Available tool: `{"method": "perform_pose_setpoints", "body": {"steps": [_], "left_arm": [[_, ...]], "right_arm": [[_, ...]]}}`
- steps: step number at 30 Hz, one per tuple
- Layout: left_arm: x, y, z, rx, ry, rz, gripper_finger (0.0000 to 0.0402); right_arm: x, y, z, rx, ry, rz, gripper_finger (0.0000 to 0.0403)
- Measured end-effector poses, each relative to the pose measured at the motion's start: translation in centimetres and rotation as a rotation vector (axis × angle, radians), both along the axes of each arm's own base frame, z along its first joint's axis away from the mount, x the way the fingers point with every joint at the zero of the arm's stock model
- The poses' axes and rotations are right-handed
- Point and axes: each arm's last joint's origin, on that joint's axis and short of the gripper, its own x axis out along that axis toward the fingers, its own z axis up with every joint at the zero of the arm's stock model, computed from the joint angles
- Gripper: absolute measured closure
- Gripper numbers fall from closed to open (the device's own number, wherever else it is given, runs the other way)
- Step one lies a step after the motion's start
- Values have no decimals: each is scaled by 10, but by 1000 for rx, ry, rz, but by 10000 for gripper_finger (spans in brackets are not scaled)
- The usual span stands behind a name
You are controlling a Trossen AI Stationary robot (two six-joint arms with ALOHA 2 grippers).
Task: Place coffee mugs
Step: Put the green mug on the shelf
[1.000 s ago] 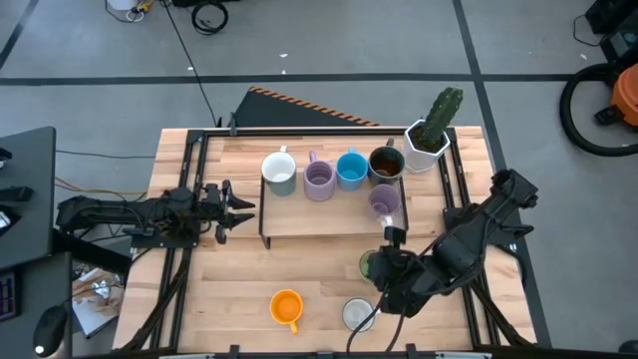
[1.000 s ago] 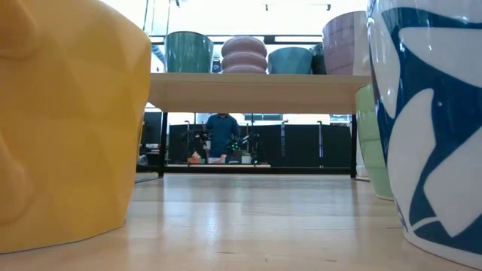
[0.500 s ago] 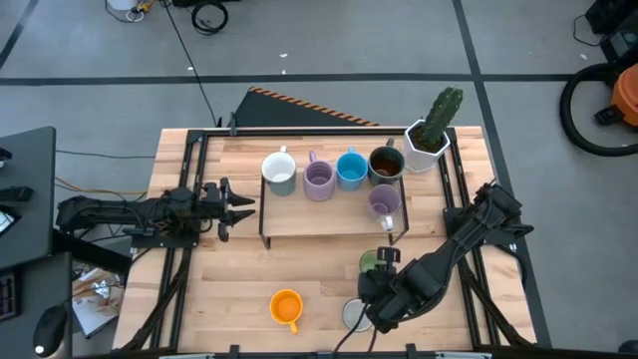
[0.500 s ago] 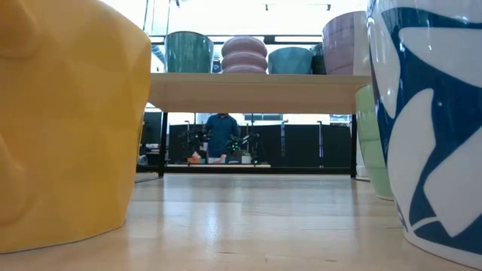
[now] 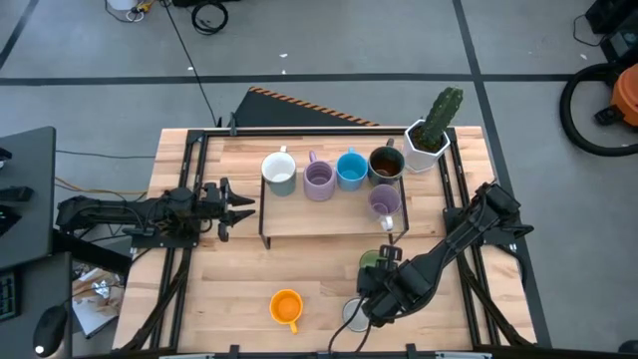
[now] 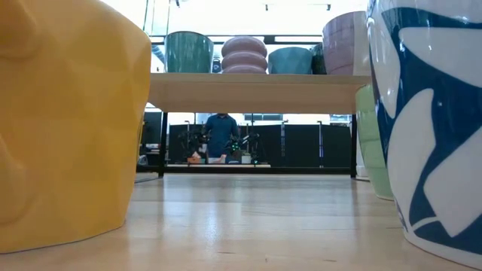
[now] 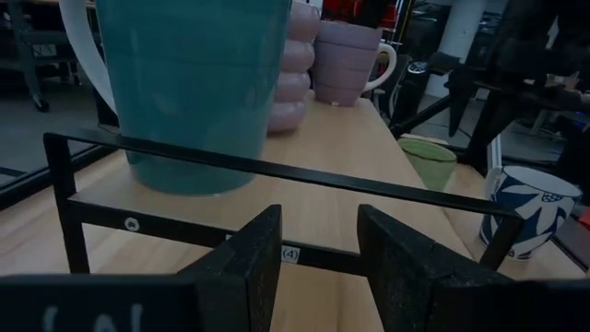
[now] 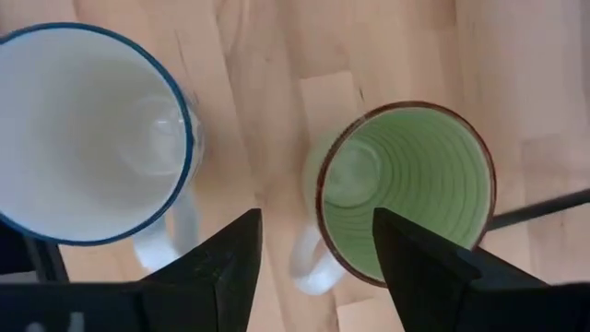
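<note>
The left gripper (image 5: 231, 207) waits at the table's left edge just outside the black-framed wooden shelf (image 5: 299, 221), fingers parted and empty. A faceted orange mug (image 5: 286, 305) stands alone near the front edge with bare wood around it. The right gripper (image 5: 367, 305) hovers fingers spread and empty over a white blue-rimmed mug (image 8: 88, 129) and, just beside it, a ribbed green mug (image 8: 406, 189).

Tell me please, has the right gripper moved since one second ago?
Yes. In the high view the right gripper has moved away from the rack, toward the table's near edge, between the green mug and white mug.
</note>
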Motion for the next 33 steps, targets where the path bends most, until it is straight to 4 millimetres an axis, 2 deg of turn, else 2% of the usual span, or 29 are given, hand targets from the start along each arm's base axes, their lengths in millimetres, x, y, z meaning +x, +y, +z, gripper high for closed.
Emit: {"method": "perform_pose_setpoints", "body": {"steps": [12, 15, 19, 24, 28, 33], "left_arm": [[0, 0, 0, -4, 2, 0, 253], [0, 0, 0, -4, 2, 0, 253], [0, 0, -1, -4, 8, 0, 253], [0, 0, -1, -10, 9, 0, 253], [0, 0, -1, -12, 8, 0, 253], [0, 0, -1, -12, 8, 0, 253]], "right_arm": [[-18, 7, 14, -37, -77, 16, 189], [-27, 8, 11, -52, -90, 9, 190], [-46, 1, 0, -16, -103, -32, 190], [-59, -10, 8, 90, -196, -57, 190], [-58, -15, 13, 110, -200, -30, 190], [-44, -16, 8, 124, -161, 13, 191]]}}
